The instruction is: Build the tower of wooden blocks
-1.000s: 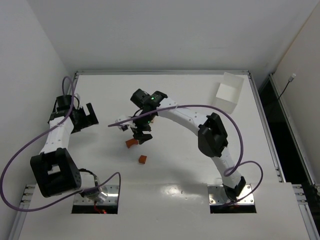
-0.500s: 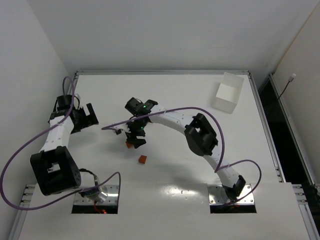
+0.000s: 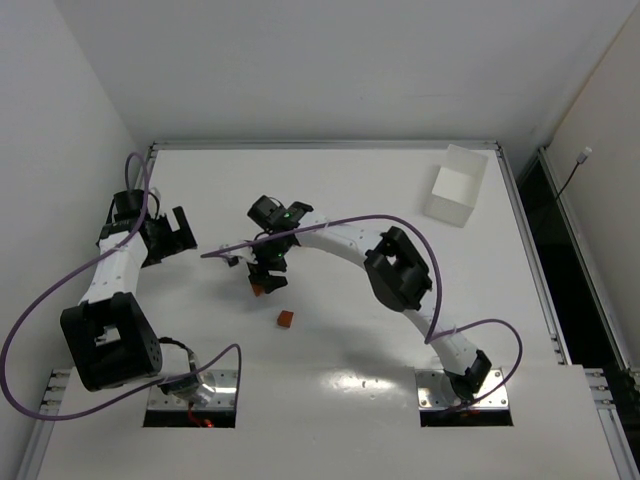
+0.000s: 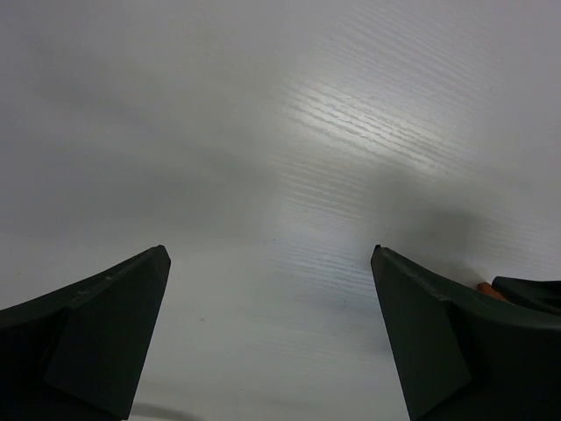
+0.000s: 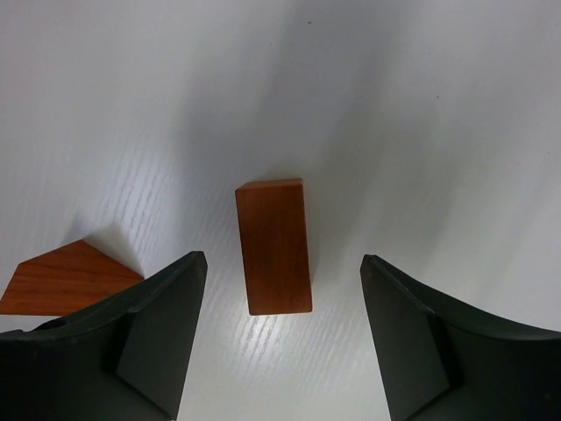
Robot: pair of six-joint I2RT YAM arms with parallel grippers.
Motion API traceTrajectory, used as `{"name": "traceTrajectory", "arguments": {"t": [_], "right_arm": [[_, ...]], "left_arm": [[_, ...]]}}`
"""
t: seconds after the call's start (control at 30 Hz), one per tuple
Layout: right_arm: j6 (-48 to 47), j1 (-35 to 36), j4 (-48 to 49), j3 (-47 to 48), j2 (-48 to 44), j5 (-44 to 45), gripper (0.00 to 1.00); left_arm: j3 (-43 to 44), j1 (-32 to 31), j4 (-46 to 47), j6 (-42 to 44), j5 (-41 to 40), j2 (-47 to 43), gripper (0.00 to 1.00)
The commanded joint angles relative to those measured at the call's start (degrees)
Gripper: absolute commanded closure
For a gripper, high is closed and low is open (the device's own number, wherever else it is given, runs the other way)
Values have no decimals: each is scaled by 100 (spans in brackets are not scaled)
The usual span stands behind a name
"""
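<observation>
Found no wood block tower standing anywhere in view; judged the build not yet started, as far as shown. Located one reddish-brown bar (image 5: 273, 246) flat on the table (image 5: 421, 105), directly beneath the right gripper (image 3: 265, 278), centred between its fingers and touching neither. Recorded that gripper as spread wide and holding nothing. Noted a second reddish block (image 5: 66, 279) just outside one finger, partly hidden by it. Saw no pale tan pieces. Recorded the left gripper (image 3: 178, 232) likewise wide apart and empty, well away from the bar. Judged everything outstanding: grasping this bar, placing it, stacking all remaining pieces.
</observation>
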Motion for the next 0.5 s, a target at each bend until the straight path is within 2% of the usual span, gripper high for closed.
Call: {"name": "traceTrajectory", "arguments": {"t": [0.0, 0.3, 0.37, 0.47], "right_arm": [[42, 48, 190, 212, 122, -9, 33], [-11, 101, 190, 106, 175, 96, 36], [-11, 101, 190, 106, 227, 97, 42], [-11, 101, 190, 54, 228, 97, 59]], "left_arm": [[109, 48, 104, 21, -20, -2, 0], [109, 48, 156, 21, -20, -2, 0], [109, 48, 157, 21, -20, -2, 0], [109, 48, 157, 21, -20, -2, 0]]}}
